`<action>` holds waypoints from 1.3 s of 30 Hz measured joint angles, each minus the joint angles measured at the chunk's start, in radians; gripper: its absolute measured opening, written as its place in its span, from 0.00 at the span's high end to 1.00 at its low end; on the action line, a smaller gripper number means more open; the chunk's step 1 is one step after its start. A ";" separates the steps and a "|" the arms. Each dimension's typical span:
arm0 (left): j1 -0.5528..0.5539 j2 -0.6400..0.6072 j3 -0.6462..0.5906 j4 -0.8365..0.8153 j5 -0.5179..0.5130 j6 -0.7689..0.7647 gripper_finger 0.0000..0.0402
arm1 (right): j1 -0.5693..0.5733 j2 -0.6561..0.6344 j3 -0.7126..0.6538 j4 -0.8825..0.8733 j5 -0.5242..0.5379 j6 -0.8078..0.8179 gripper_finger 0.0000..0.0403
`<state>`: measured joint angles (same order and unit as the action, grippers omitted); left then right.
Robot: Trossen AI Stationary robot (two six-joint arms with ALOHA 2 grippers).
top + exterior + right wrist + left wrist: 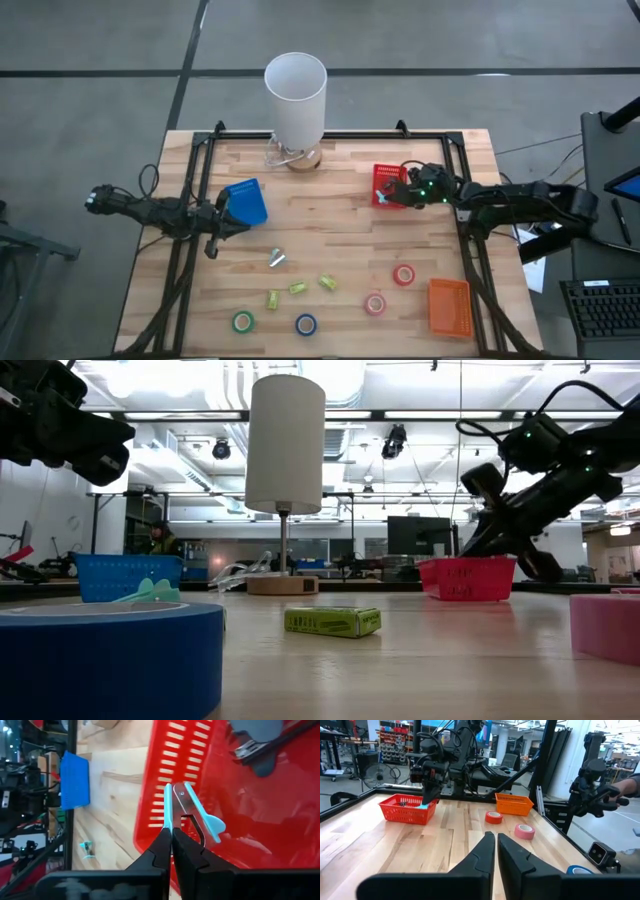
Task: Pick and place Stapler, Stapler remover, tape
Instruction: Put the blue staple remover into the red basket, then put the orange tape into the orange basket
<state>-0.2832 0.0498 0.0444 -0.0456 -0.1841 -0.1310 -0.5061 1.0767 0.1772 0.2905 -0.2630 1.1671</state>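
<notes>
My right gripper (172,837) hangs over the red basket (385,185) at the table's far right, shut on a light-blue stapler remover (195,815). A grey stapler (260,745) lies inside that basket. Another light-blue stapler remover (277,259) lies on the table's middle. The tape rolls lie flat near the front edge: green (243,321), blue (306,324), pink (375,303) and red (404,274). My left gripper (496,845) waits shut and level at the left, beside the blue basket (245,200), with nothing in it. My right gripper pinches one thin blue wing (168,812) of the stapler remover between its two fingertips. The fingers slant down from the table's right side. The remover sticks out past the fingertips over the inside of the red basket; whether it touches the basket I cannot tell.
A white lamp (295,95) stands at the far middle edge. An orange basket (449,305) sits at the near right corner. Small yellow-green blocks (298,287) lie between the tape rolls and the table's middle. A black frame (190,180) runs along the table's sides.
</notes>
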 joint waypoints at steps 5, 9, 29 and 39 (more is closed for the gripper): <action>0.000 0.000 0.000 0.000 0.000 0.000 0.94 | -0.009 0.032 0.000 0.004 -0.030 0.008 0.90; 0.000 0.000 0.000 0.000 0.000 0.000 0.94 | -0.016 0.038 0.000 0.025 -0.027 0.008 0.81; 0.000 0.000 0.000 0.000 0.000 0.000 0.94 | 0.009 -0.094 0.063 0.111 -0.043 -0.154 0.62; 0.000 0.000 0.000 0.000 0.000 0.000 0.94 | 0.167 -0.016 0.270 0.037 -0.005 -0.396 0.66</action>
<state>-0.2835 0.0494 0.0443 -0.0456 -0.1839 -0.1312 -0.3388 1.0611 0.4468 0.3271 -0.2684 0.7709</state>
